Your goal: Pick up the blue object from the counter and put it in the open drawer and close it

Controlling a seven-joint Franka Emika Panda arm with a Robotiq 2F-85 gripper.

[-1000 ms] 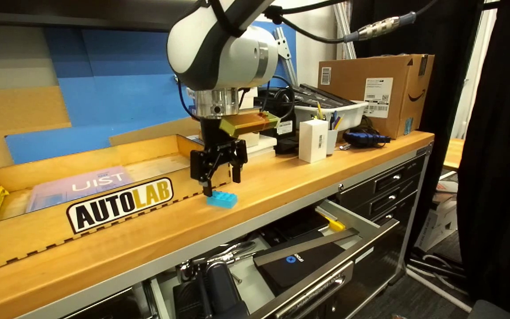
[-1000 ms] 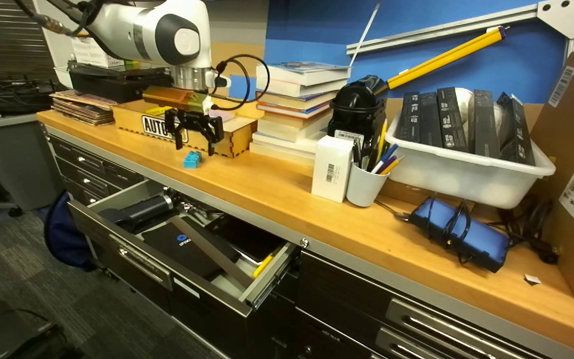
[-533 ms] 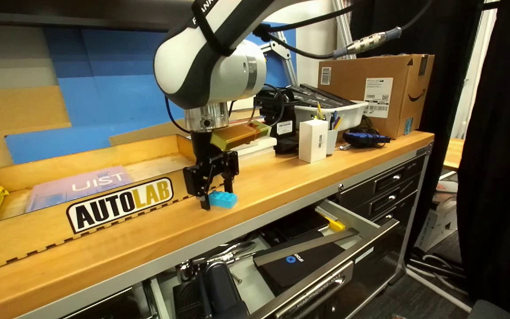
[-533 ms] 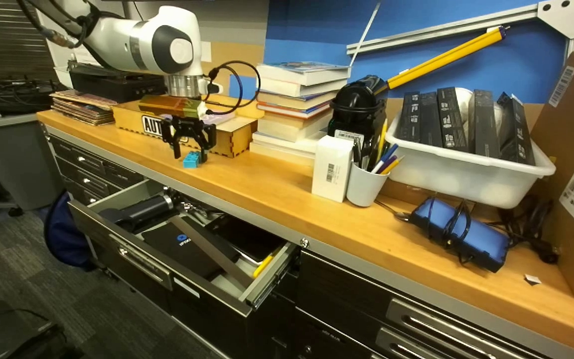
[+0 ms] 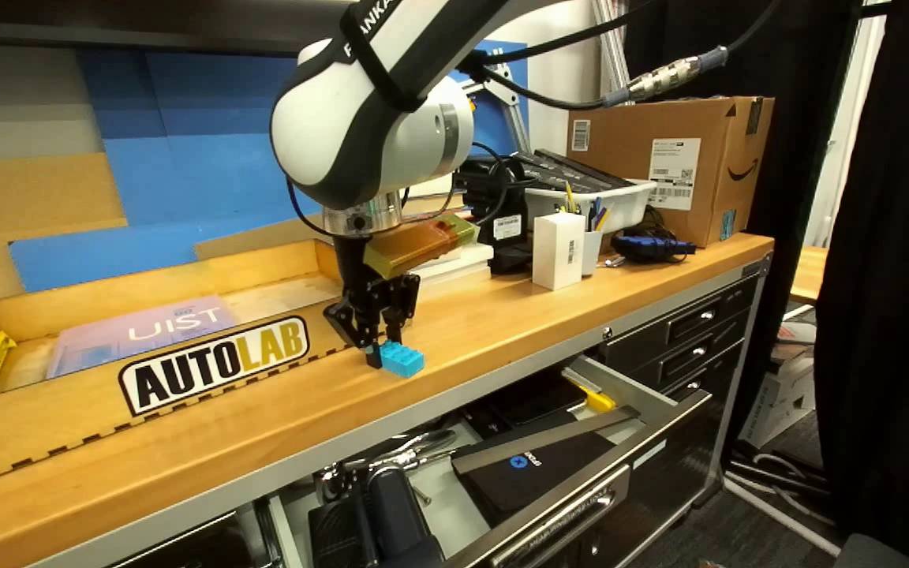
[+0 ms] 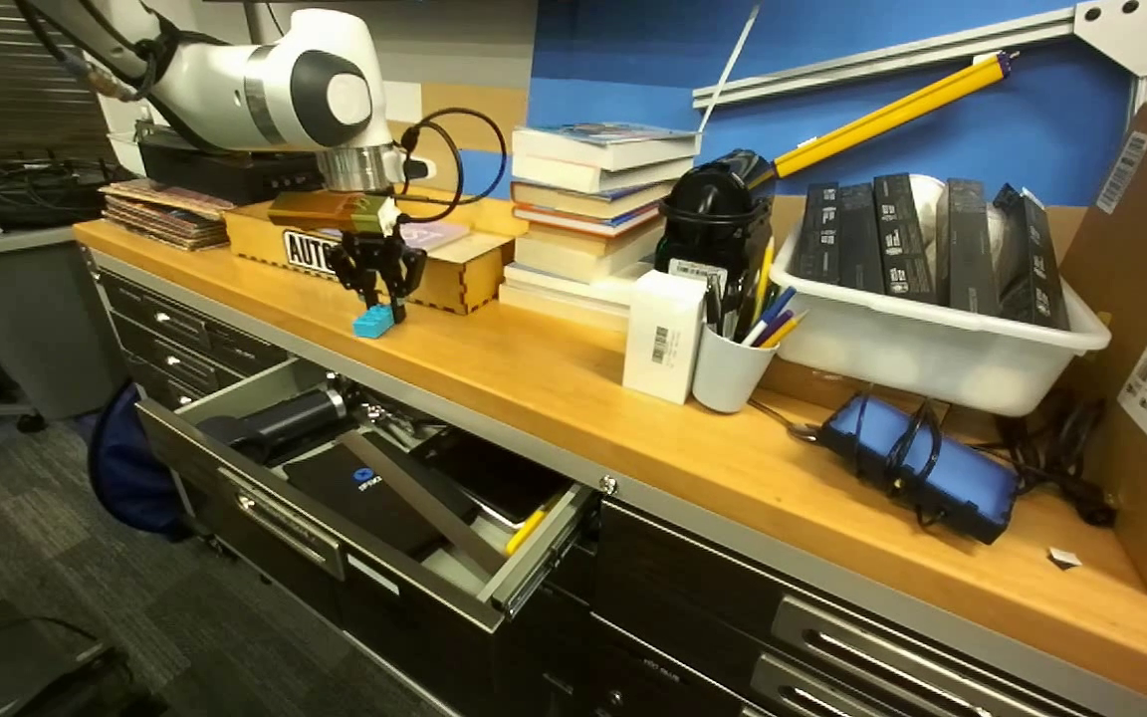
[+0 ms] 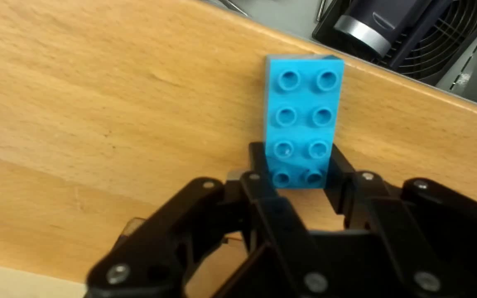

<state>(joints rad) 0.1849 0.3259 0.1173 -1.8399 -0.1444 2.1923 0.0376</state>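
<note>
Evidently the fingers (image 7: 339,177) pinch the blue brick (image 7: 303,124) by its near end; lift slowly before crossing to the drawer (image 7: 280,15) beyond them.

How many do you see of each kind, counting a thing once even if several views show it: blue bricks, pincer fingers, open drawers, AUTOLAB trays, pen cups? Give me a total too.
Blue brick: 1
Pincer fingers: 2
Open drawer: 1
AUTOLAB tray: 1
Pen cup: 1
Total: 6
</note>
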